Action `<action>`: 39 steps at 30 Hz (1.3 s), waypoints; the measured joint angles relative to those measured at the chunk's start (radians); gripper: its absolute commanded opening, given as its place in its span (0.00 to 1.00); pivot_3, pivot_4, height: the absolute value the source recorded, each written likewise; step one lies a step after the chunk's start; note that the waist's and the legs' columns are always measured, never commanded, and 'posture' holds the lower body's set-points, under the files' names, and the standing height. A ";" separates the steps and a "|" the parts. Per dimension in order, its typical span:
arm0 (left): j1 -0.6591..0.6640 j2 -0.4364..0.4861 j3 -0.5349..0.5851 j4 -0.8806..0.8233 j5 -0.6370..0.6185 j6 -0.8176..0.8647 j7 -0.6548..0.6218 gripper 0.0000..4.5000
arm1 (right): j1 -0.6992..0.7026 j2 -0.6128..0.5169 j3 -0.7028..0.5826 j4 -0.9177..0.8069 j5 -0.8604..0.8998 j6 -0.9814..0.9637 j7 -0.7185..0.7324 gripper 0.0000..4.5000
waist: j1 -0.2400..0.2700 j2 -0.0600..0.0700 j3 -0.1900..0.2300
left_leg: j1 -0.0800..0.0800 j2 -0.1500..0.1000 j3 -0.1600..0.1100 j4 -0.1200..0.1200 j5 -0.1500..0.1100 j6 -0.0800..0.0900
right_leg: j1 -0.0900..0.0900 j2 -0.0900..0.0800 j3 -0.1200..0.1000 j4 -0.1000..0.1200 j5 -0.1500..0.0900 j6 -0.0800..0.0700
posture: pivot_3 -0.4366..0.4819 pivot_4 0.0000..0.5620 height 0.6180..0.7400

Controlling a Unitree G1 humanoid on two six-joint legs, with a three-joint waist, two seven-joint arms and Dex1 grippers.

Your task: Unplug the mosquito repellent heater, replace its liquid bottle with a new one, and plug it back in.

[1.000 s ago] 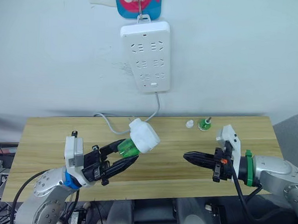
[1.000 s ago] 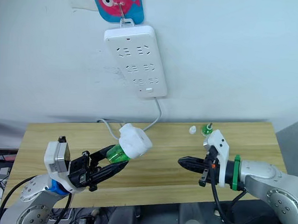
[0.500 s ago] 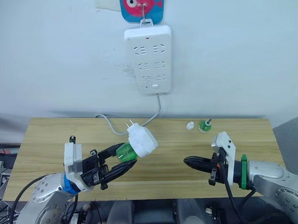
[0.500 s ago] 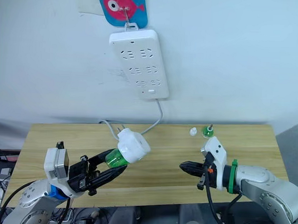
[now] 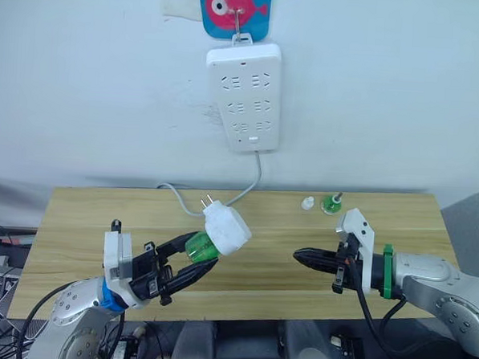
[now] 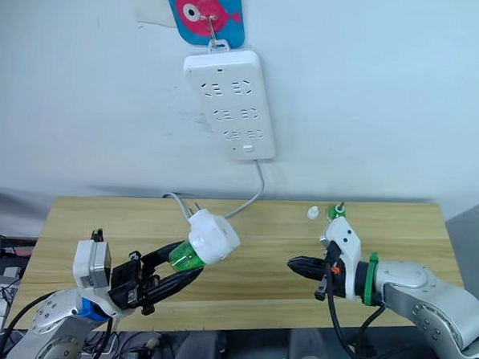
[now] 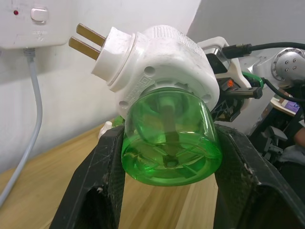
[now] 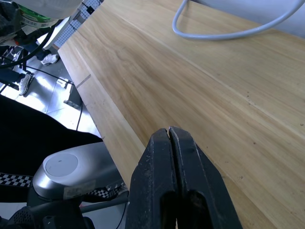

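My left gripper (image 5: 206,258) is shut on the new green bottle (image 5: 197,246), which has no cap and sits screwed into the white mosquito repellent heater (image 5: 226,226). The unit hangs above the wooden table (image 5: 93,212), left of middle. Its two prongs (image 7: 86,39) point up towards the wall. In the left wrist view a black finger (image 7: 102,176) presses each side of the bottle (image 7: 169,138). The old liquid bottle (image 5: 330,203), its bare wick up, stands at the table's back right next to a small white cap (image 5: 306,202). My right gripper (image 5: 298,254) hovers shut and empty over the table's right half.
A white multi-socket power strip (image 5: 244,95) hangs on the wall under a fish-shaped hook (image 5: 235,4). Its grey cable (image 5: 254,176) drops to the table's back edge behind the heater. The table's front edge runs just below both grippers.
The camera has shifted a little. My left gripper has turned the heater so that its prongs now show, pointing up at the wall. The right gripper stays shut in about the same place.
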 measured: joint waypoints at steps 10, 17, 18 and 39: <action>-0.008 -0.008 -0.018 0.007 0.020 -0.015 -0.002 0.50 | -0.014 0.001 0.005 0.004 -0.008 0.001 0.002 0.01 | 0.000 0.000 -0.004 | 0.000 0.000 0.000 0.000 0.000 0.000 | 0.000 0.000 0.000 0.000 0.000 0.000 | 0.27 0.49 1.00; -0.010 -0.008 -0.021 0.010 0.026 -0.021 -0.003 0.50 | -0.068 0.000 0.005 0.013 0.014 0.031 0.022 0.14 | 0.000 0.000 -0.004 | 0.000 0.000 0.000 0.000 0.000 0.000 | 0.000 0.000 0.000 0.000 0.000 0.000 | 0.27 0.48 1.00; -0.011 -0.008 -0.024 0.011 0.029 -0.022 -0.003 0.50 | -0.086 -0.003 0.005 0.020 0.031 0.050 0.028 0.22 | 0.000 0.000 -0.004 | 0.000 0.000 0.000 0.000 0.000 0.000 | 0.000 0.000 0.000 0.000 0.000 0.000 | 0.27 0.48 1.00; -0.138 0.064 -0.044 0.022 0.040 -0.010 -0.080 0.50 | -0.565 -0.027 -0.041 0.297 0.483 0.484 0.057 0.99 | -0.002 0.000 -0.004 | 0.000 0.000 0.000 0.000 0.000 0.000 | 0.000 0.000 0.000 0.000 0.000 0.000 | 0.27 0.52 1.00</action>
